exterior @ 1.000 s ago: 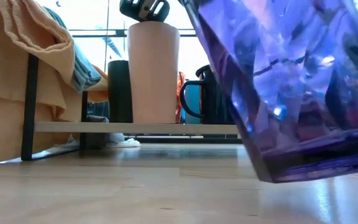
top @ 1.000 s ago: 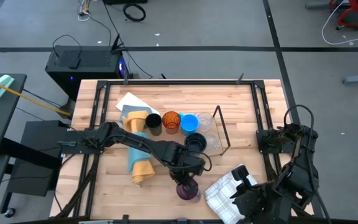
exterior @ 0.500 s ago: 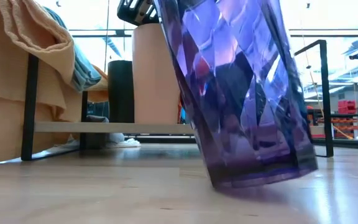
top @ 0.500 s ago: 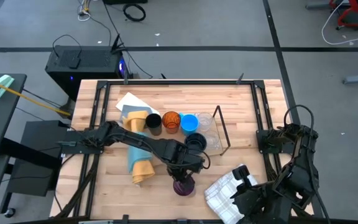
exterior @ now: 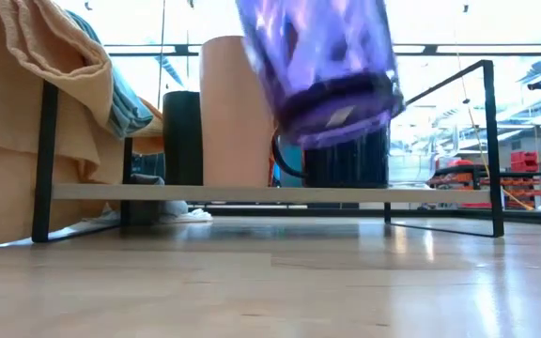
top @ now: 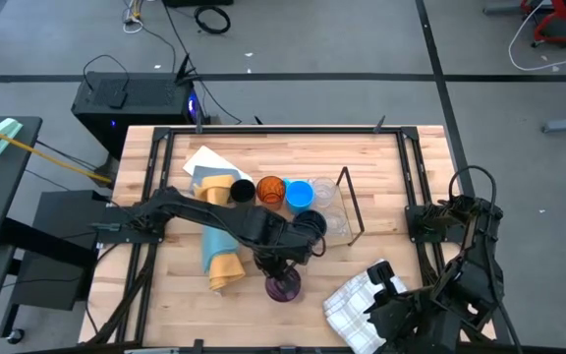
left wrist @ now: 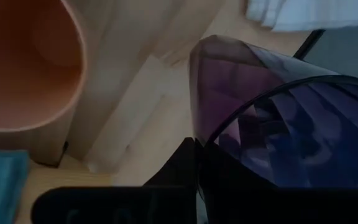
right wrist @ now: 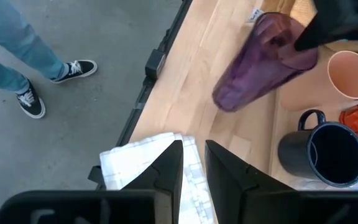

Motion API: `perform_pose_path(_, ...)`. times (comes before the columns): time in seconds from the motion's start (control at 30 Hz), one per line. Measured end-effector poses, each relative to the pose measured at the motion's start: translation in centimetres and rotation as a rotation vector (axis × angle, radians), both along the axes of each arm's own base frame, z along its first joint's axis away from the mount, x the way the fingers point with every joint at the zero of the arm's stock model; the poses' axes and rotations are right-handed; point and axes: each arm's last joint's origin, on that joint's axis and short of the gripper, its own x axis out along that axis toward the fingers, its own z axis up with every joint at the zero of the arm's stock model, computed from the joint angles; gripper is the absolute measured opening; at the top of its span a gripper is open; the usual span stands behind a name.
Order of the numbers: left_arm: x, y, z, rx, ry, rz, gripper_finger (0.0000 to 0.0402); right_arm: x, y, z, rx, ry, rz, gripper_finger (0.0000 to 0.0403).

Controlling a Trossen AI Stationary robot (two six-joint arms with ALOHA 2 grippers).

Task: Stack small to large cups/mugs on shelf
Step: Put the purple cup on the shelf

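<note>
My left gripper (top: 281, 258) is shut on the purple translucent tumbler (top: 283, 285), just in front of the black rod shelf (top: 348, 203). In the low view the tumbler (exterior: 322, 66) hangs above the table. On the shelf stand a peach cup (exterior: 236, 113), a black cup (exterior: 183, 136), a dark handled mug (right wrist: 322, 152), an amber cup (top: 270, 191), a blue cup (top: 299, 193) and clear glasses (top: 324, 192). My right gripper (right wrist: 193, 163) hangs part open over a white cloth at the near right. My left gripper holds the tumbler by the rim of its open end (left wrist: 194, 134). One finger (left wrist: 182, 168) lies outside the wall, and the other seems to be inside. The fingers come from above, slanting down. The tumbler hangs tilted, base (right wrist: 225, 99) lowest, clear of the table.
A rolled yellow-and-blue cloth (top: 219, 251) lies left of the tumbler and drapes over the shelf's left end (exterior: 54, 84). A white checked cloth (top: 352, 300) lies at the near right. A person's legs and shoes (right wrist: 30, 87) stand beyond the table's edge.
My left gripper has risen and gone a little toward the far edge and the shelf, staying shut. The purple tumbler hung tilted with its base just above the table near the front edge; it is now lifted higher and hangs closer to the shelf.
</note>
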Motion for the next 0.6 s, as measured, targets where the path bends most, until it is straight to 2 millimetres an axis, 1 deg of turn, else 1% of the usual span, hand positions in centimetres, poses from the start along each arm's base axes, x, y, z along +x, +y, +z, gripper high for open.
perform_pose_path(0.07, -0.3, 0.2, 0.7, 0.022, -0.004, 0.009, 0.0012, 0.0, 0.0, 0.0, -0.001, 0.000, 0.001, 0.0074)
perform_pose_path(0.2, -1.2, 1.1, 0.9, 0.052, 0.062, 0.023, 0.0012, 0.0, 0.0, 0.0, -0.002, 0.000, 0.003, 0.0074)
perform_pose_path(0.3, -1.1, 1.3, 1.1, 0.048, 0.042, 0.011, 0.0012, 0.0, 0.0, 0.0, -0.002, 0.000, 0.003, 0.0074)
perform_pose_path(0.4, -1.0, 1.6, 0.9, 0.052, 0.049, 0.011, 0.0012, 0.0, 0.0, 0.0, -0.002, 0.000, 0.003, 0.0074)
perform_pose_path(0.6, -0.6, 2.9, 0.7, 0.060, 0.057, 0.025, 0.0012, 0.0, 0.0, 0.0, 0.002, 0.000, -0.003, 0.0074)
